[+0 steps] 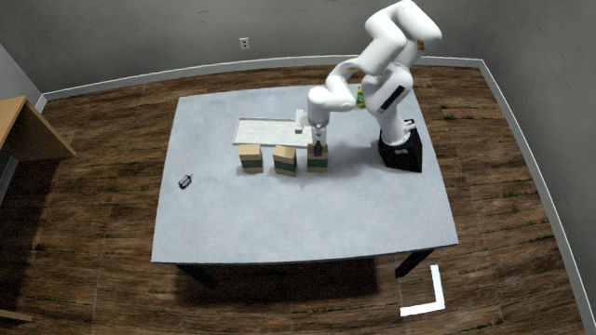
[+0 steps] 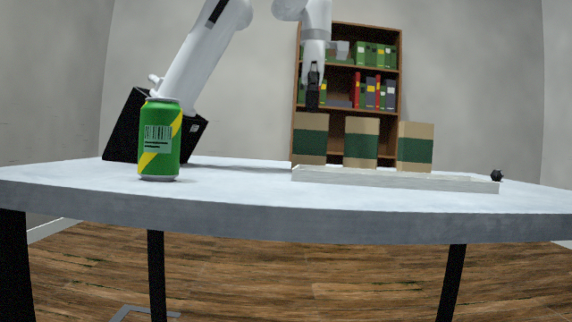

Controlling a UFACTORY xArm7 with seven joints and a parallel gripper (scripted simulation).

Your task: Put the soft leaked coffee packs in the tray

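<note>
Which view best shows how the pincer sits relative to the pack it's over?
The exterior view: the open pincer hangs just above the pack nearest the arm's base. The top view only shows it overlapping that pack's top.

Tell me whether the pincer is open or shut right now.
Open, holding nothing. The pincer hangs just above the coffee pack nearest the robot base, fingers apart; all three packs stand upright beside the tray.

Probably an office: bookshelf (image 2: pixel 349 85) of binders (image 2: pixel 373 91).
</note>
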